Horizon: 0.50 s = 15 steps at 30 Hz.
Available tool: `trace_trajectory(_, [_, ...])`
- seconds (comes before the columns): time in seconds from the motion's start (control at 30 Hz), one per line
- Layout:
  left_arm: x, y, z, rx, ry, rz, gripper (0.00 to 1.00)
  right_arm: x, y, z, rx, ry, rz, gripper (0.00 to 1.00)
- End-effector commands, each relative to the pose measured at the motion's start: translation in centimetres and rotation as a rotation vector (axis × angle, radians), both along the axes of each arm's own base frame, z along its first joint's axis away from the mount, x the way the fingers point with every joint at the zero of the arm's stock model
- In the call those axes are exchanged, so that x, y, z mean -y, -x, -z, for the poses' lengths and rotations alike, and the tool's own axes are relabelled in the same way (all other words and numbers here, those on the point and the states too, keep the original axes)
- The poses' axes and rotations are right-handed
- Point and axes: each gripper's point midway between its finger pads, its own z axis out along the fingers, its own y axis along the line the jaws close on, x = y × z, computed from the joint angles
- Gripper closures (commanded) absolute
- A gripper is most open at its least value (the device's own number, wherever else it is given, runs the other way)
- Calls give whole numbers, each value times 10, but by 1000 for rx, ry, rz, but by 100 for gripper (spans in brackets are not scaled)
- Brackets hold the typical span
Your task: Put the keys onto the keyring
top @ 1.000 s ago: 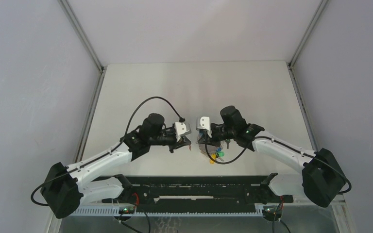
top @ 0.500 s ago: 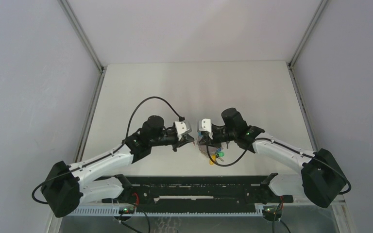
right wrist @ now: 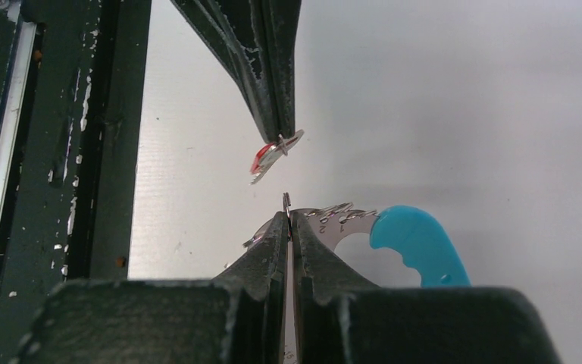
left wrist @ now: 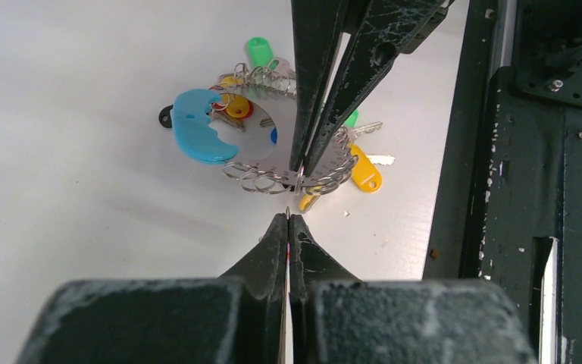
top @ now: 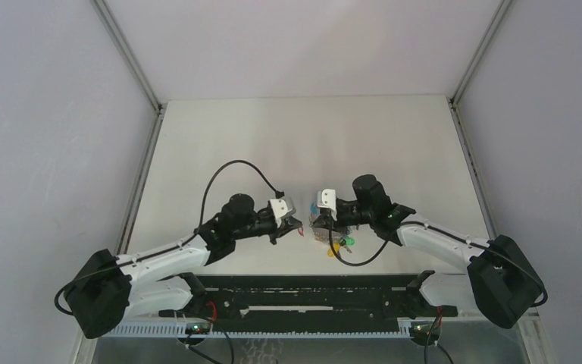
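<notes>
My left gripper (left wrist: 289, 220) is shut on the key (right wrist: 270, 158). The key is small and silver with a red tag, and it hangs slanted from the fingertips (right wrist: 279, 114) above the table. My right gripper (right wrist: 288, 217) is shut on the rim of the keyring (left wrist: 251, 145), a silver plate with a light-blue grip (right wrist: 417, 243) and small wire loops around its edge. Green (left wrist: 258, 51) and yellow (left wrist: 366, 168) tagged keys hang from it. The two gripper tips face each other a short gap apart, left gripper (top: 297, 226) opposite right gripper (top: 312, 225). The key is apart from the ring.
A black rail (top: 303, 292) runs along the table's near edge, close in front of both grippers. A black cable (top: 231, 168) loops above the left arm. Metal frame posts (top: 140, 159) border the white table (top: 311, 136) at left and right.
Both arms have drawn a little toward the near edge and lower, each keeping its grip. The keyring came along with the right gripper.
</notes>
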Motion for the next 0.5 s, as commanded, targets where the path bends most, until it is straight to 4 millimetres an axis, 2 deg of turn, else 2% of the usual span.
trace_trajectory(0.0, [11,0,-12,34,110,0,100,-8,-7,-18,69,-86,-9,100])
trace_trajectory(0.2, [15,4,1,19,109,22,100,-10,-7,-15,66,-92,-18,100])
trace_trajectory(0.47, [16,5,-1,39,111,31,99,-10,-5,-12,75,-84,-33,100])
